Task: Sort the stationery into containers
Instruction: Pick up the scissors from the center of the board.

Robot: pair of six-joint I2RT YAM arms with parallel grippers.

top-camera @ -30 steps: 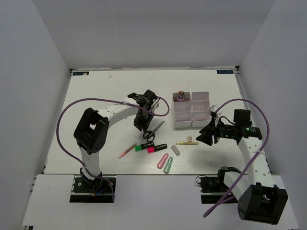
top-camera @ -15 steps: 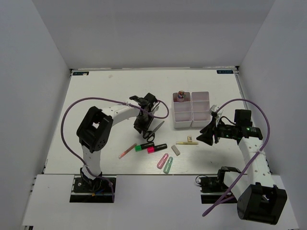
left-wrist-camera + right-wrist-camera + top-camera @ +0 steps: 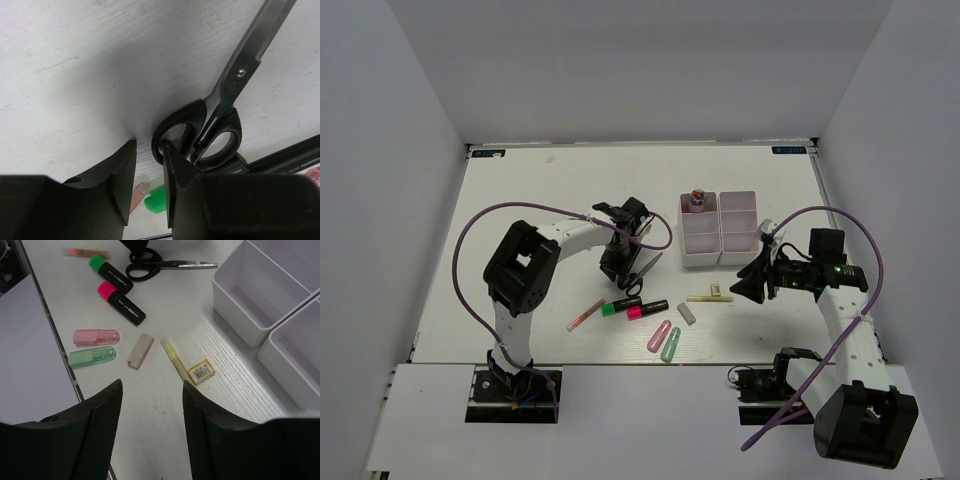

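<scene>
Both empty: left end effector [image 3: 149, 150] part-open at scissors [image 3: 220, 115] handle edge; right end effector [image 3: 151, 385] wide over table [image 3: 150, 440].

White counter [image 3: 520, 190]: left and far strips passable. Obstacles at centre: black-handled steel scissors [image 3: 642, 272], two black highlighters [image 3: 650, 308], white compartmented plastic trays [image 3: 700, 259].

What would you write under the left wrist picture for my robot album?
The left tool, tips beside a handle loop of the black scissors, on the white table.

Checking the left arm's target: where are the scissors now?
Top view: the scissors lie mid-table, left of the containers, handles at the left gripper, beyond the highlighters.
</scene>
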